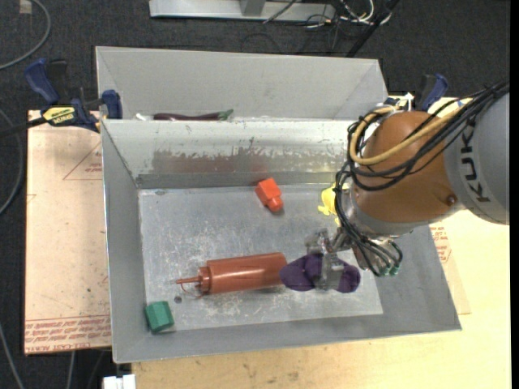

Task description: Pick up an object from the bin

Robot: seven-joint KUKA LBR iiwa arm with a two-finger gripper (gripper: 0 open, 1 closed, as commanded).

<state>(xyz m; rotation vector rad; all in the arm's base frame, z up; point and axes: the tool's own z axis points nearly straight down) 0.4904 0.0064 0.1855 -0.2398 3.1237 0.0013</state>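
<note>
In the grey metal bin point(122, 217), just beside the base of the long reddish-brown plastic bottle point(243, 273), a purple rounded lump point(298, 275) lies front right. My tool point(328, 271) is down over it (open or closed, I cannot tell). It looks light and soft, so I'd pinch its middle.

**Five Loose Things, One of Each**

One grey metal bin point(162, 217). Inside, five loose things, no kind repeated.

- One small orange block point(269, 194), toward the far wall, right of middle.
- One reddish-brown squeeze bottle point(242, 275), lying on its side toward the near wall, nozzle to the left.
- One purple piece point(302, 274), just right of the bottle.
- One green block point(159, 317), in the near left corner.
- One yellow piece point(327, 202), at the right, partly hidden, kind unclear.
</note>
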